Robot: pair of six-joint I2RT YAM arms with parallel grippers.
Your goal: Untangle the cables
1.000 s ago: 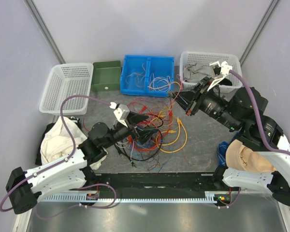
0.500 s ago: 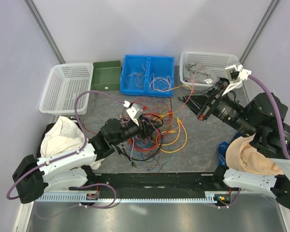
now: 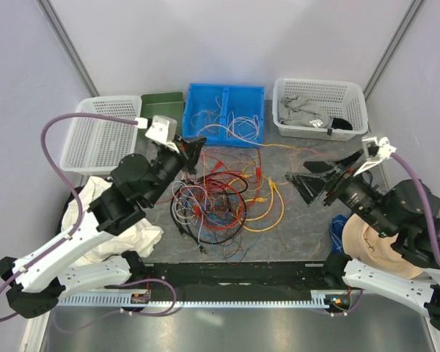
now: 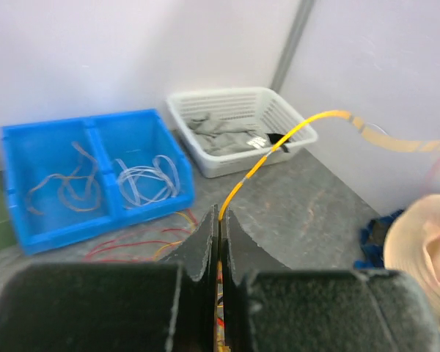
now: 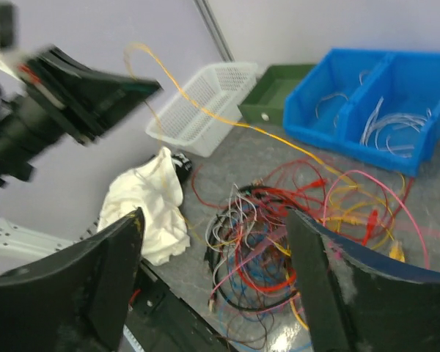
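Clamping a yellow cable (image 4: 268,155) in left gripper (image 3: 199,141), fingers pressed flat together on it, raised over table's (image 3: 308,220) left-middle part, just in front of green bin (image 3: 161,114) & blue bin (image 3: 226,103). From left wrist cam: cable arcing up & right out of fingertips, twd white basket (image 3: 320,86) w/ grey cloth (image 3: 301,110). Holding right gripper (image 3: 301,174) spread wide, nothing btwn fingers, above table's right side, near tan hat (image 3: 370,238). Lying mid-table btwn both arms: rest of the cables (image 3: 220,196), a tangle of red, orange, yellow, white, blue & black. Resting in both compartments of blue bin: a few loose wires (image 3: 242,126). Beside left arm: white cloth (image 3: 95,209).
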